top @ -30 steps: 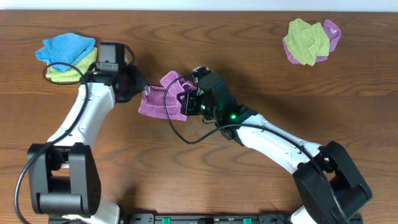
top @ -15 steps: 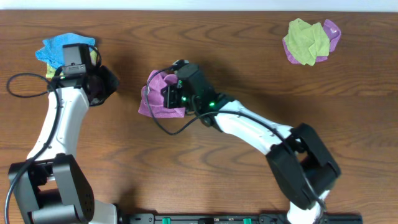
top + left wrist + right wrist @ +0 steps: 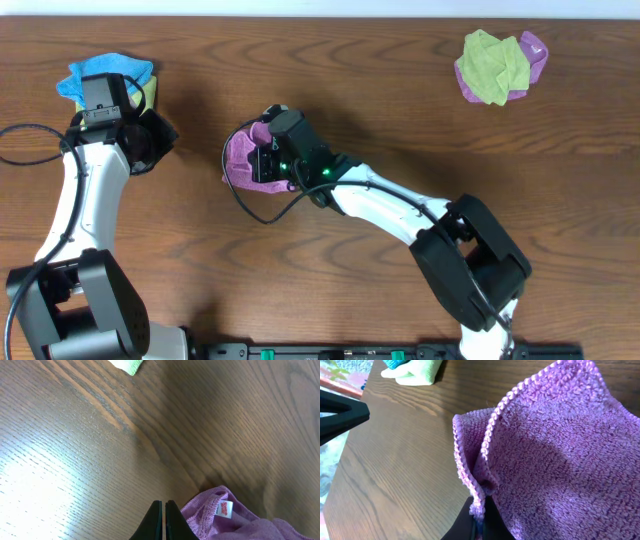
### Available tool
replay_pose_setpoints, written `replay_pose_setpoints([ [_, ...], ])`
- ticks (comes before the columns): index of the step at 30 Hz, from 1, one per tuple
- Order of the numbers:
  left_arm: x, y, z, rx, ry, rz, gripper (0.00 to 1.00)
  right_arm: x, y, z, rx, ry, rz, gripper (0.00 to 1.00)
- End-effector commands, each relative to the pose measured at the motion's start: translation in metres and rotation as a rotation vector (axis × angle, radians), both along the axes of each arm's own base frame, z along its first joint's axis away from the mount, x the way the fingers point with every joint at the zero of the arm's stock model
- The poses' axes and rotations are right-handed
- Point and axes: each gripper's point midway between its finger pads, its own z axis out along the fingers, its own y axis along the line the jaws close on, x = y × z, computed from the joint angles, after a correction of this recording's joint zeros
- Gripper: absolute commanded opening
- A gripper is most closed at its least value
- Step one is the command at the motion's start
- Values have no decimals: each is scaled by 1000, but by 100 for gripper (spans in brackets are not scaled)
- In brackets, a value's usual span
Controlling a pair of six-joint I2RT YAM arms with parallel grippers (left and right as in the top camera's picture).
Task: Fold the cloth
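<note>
Seen from overhead, the cloth [image 3: 240,160] is found on the desk [image 3: 400,120] to the lower right of the blue cloth [image 3: 105,70], well apart from it, and it is partly covered by the right claw [image 3: 270,160]. The left claw [image 3: 150,140] is held just below and to the right of the blue cloth, off the cloth altogether. Through the left wrist camera, the left claw [image 3: 163,510] is shown with its fingers pressed together on nothing, and a corner of the cloth [image 3: 235,522] with its white label [image 3: 226,508] is seen just beside it. Through the right wrist camera, the right claw [image 3: 479,512] is shown clamped on a thin bite of the hem of the cloth [image 3: 560,450], with the blue cloth [image 3: 397,363] far behind. Trouble is to be expected from that narrow grip: the hem could be pulled free, or, since nothing pins the far side, the whole cloth could be dragged and bunched rather than laid over evenly. Compared with half a second ago, the left claw has been drawn back closer to the blue cloth, and the right claw has been carried further toward that side, so that the cloth is gathered more tightly.
</note>
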Motion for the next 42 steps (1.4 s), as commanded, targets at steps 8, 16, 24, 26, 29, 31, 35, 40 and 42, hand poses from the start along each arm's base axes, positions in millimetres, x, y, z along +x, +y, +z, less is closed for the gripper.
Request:
replay_pose_setpoints([
  [8, 4, 4, 17, 28, -43, -9, 6, -1, 18, -21, -3, -5, 15, 1],
  [16, 4, 4, 17, 25, -43, -10, 6, -1, 25, -23, 16, -16, 19, 4],
  [24, 4, 4, 19, 25, -48, -9, 6, -9, 38, -10, 97, -10, 98, 61],
  [26, 4, 4, 21, 27, -53, -9, 6, -11, 39, -9, 106, -2, 112, 73],
  [29, 4, 4, 25, 30, -63, -10, 8, -11, 39, -3, 118, 0, 118, 99],
  [31, 4, 4, 27, 31, -70, -10, 18, -7, 35, 4, 128, -7, 105, 99],
  [35, 4, 4, 32, 33, -80, -10, 52, 9, 18, 30, 135, -54, 82, 99],
  [40, -1, 1, 36, 23, -80, -12, 95, 16, -26, 47, 23, -87, 93, 99],
  [42, -3, 0, 36, 18, -75, -13, 95, 14, -43, 55, -33, -117, 122, 99],
])
